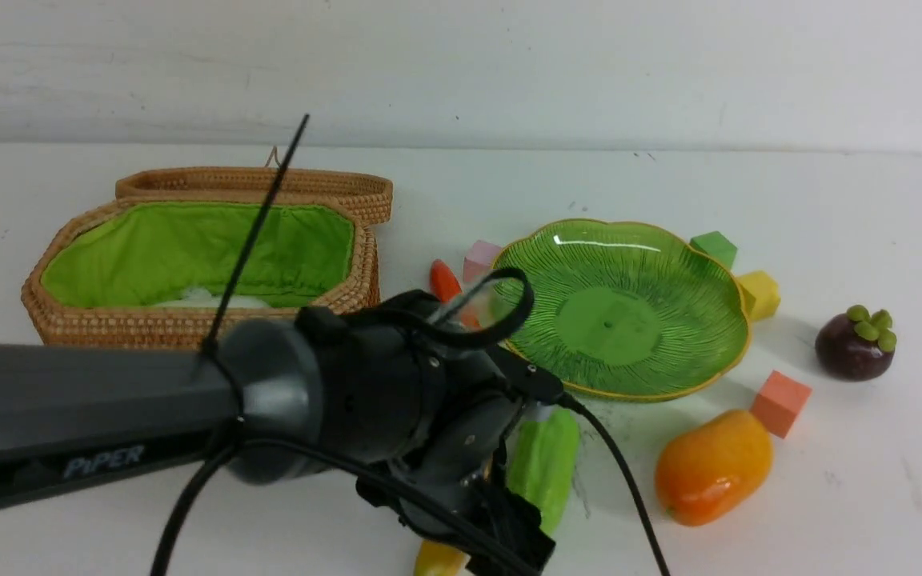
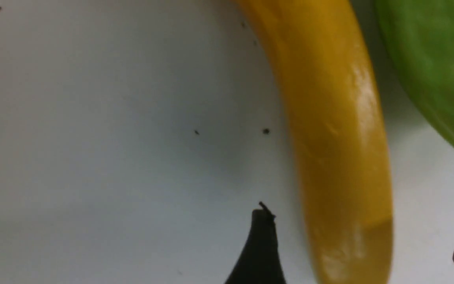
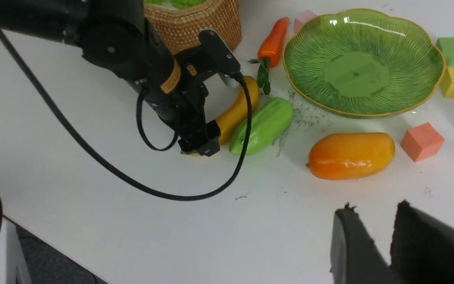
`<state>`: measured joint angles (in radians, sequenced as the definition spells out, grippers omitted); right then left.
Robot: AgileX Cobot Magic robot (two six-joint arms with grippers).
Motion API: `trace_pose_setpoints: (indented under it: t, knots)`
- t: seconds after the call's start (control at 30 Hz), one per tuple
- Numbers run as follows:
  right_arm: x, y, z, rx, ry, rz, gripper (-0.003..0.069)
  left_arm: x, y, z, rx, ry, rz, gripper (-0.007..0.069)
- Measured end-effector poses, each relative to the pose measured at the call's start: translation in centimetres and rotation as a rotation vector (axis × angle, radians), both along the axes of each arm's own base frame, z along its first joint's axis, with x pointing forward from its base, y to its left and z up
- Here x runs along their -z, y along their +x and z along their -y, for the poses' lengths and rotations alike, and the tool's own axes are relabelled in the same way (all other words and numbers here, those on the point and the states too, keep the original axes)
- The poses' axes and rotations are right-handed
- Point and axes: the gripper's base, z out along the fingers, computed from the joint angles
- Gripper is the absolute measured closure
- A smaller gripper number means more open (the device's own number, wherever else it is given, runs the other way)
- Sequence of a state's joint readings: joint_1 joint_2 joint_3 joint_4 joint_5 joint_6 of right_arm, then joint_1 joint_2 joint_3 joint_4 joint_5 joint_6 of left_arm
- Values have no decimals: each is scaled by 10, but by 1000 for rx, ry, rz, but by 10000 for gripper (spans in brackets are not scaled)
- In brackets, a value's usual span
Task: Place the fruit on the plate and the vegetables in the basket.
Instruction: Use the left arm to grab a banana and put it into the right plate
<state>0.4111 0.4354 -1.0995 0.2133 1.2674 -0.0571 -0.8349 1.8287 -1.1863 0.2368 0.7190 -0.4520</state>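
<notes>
My left gripper (image 2: 365,244) is open and low over the table, its fingers on either side of the yellow banana (image 2: 337,138), apart from it. The front view shows only the banana's tip (image 1: 438,560) under the arm. The light green gourd (image 1: 545,468) lies right beside the banana. The mango (image 1: 713,466) lies in front of the green plate (image 1: 629,320), which holds nothing. The mangosteen (image 1: 855,344) stands at the right. The carrot (image 1: 443,280) lies between the plate and the wicker basket (image 1: 189,324). The white radish (image 1: 213,301) lies in the basket. My right gripper (image 3: 374,209) is partly open and empty.
Small cubes ring the plate: pink (image 1: 481,258), green (image 1: 714,246), yellow (image 1: 759,294) and salmon (image 1: 781,402). The basket lid (image 1: 253,182) hangs open behind it. The left arm's cable (image 3: 195,195) loops over the table near the banana.
</notes>
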Motion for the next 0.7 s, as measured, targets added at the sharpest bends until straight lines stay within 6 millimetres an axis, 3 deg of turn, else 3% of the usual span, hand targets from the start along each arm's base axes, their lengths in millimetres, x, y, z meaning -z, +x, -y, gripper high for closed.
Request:
trace_pose_setpoints:
  t: [0.3,0.43,0.7]
  knots:
    - [0,-5,1,-8,14,11,478,14,9,2,-2,33,50,196]
    - [0,-6,0,-20,25,6,477,23,9,2,-8,52,25,321]
    - [-1,-6,0,-26,20,12,472,16,5,-5,-24,112,-6,323]
